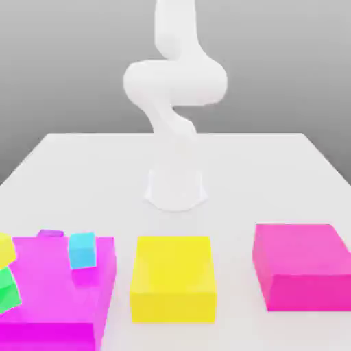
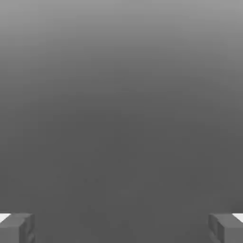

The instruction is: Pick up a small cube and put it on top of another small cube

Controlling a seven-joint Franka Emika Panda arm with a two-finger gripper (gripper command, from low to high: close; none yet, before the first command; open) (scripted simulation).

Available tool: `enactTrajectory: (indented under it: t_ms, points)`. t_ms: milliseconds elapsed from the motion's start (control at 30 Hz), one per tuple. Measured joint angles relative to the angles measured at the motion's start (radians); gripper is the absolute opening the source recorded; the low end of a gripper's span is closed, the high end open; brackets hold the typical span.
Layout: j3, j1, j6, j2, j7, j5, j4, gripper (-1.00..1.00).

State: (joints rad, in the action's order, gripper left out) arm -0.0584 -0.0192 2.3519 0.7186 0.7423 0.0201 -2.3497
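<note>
The purple cube (image 1: 50,234) lies just behind a big magenta block (image 1: 58,295) on the exterior view's left, near a cyan cube (image 1: 82,249) on that block. A yellow block (image 1: 173,277) and another magenta block (image 1: 303,266) sit further right on the white surface (image 1: 260,171). The gripper (image 2: 121,228) is spread wide, holding nothing.

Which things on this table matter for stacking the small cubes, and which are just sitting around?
For the job:
- small purple cube
- cyan cube
- gripper, open

Just lying about:
- left magenta block
- yellow block
- right magenta block
- small yellow cube
- green cube
</note>
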Motion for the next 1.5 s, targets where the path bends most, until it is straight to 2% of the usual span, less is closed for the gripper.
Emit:
enactTrajectory:
  t_ms: [367, 600, 700, 867, 900, 1067, 1100, 1200, 1300, 1367, 1500]
  points:
    - [-0.318, -0.105, 0.256, -0.401, -0.322, 0.045, -0.236, 0.0]
    - [-0.492, -0.2, 0.415, -0.664, -0.597, -0.033, -0.383, 0.0]
    - [-0.477, -0.257, 0.486, -0.784, -0.746, -0.147, -0.42, 0.0]
    - [-0.247, -0.429, 0.612, -0.972, -0.974, -0.438, -0.384, 0.0]
    - [-0.192, -0.475, 0.637, -1.004, -1.005, -0.478, -0.376, -1.0]
    - [-0.192, -0.475, 0.634, -1.003, -1.003, -0.477, -0.376, -1.0]
    - [-0.165, -0.498, 0.647, -1.019, -1.019, -0.496, -0.372, -1.0]
    - [-0.256, -0.427, 0.603, -0.958, -0.952, -0.409, -0.389, -1.0]
    - [-0.361, -0.365, 0.531, -0.851, -0.816, -0.225, -0.416, -1.0]
    - [-0.398, -0.371, 0.476, -0.792, -0.746, -0.108, -0.43, -1.0]
    - [-0.376, -0.351, 0.344, -0.696, -0.685, 0.013, -0.385, -1.0]
